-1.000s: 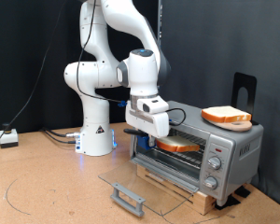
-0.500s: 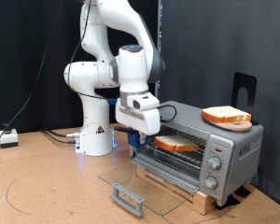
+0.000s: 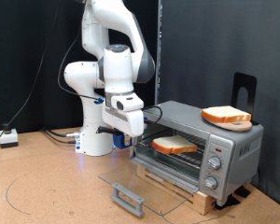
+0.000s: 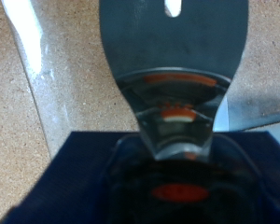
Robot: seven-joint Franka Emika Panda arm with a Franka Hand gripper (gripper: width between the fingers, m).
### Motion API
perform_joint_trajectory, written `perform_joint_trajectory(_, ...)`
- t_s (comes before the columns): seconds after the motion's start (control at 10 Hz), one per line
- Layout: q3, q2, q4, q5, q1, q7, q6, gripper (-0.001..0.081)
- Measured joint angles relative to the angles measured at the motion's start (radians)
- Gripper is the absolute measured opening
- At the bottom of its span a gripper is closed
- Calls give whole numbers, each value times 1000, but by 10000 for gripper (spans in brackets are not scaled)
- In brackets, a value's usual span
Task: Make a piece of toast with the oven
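Note:
The piece of toast [image 3: 175, 145] lies flat on the wire rack inside the silver oven [image 3: 235, 149], whose glass door [image 3: 149, 183] hangs open and flat. My gripper [image 3: 124, 138] is outside the oven, just off the opening on the exterior view's left, and is not touching the toast. A spatula is held between its fingers. In the wrist view the grey flat blade of the spatula [image 4: 173, 65] fills the middle over the cork surface, with orange reflections on it. The toast is not in that view.
A second slice of bread [image 3: 226, 116] lies on top of the oven. The door's grey bar handle [image 3: 129, 198] juts out low in front. A black stand [image 3: 244, 89] rises behind the oven. A small box with cables [image 3: 7, 138] sits at the exterior view's far left.
My gripper has drawn back out of the oven opening towards the exterior view's left. The toast has stayed on the rack.

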Motion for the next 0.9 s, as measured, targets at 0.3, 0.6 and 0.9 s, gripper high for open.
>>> perform_joint_trajectory(0.3,0,-4,2,29,16,-5,-23,396)
perform_joint_trajectory(0.6,7,-24,-1,55,49,-4,-59,396)
perform_joint_trajectory(0.9,10,-28,-1,56,45,2,-67,396)
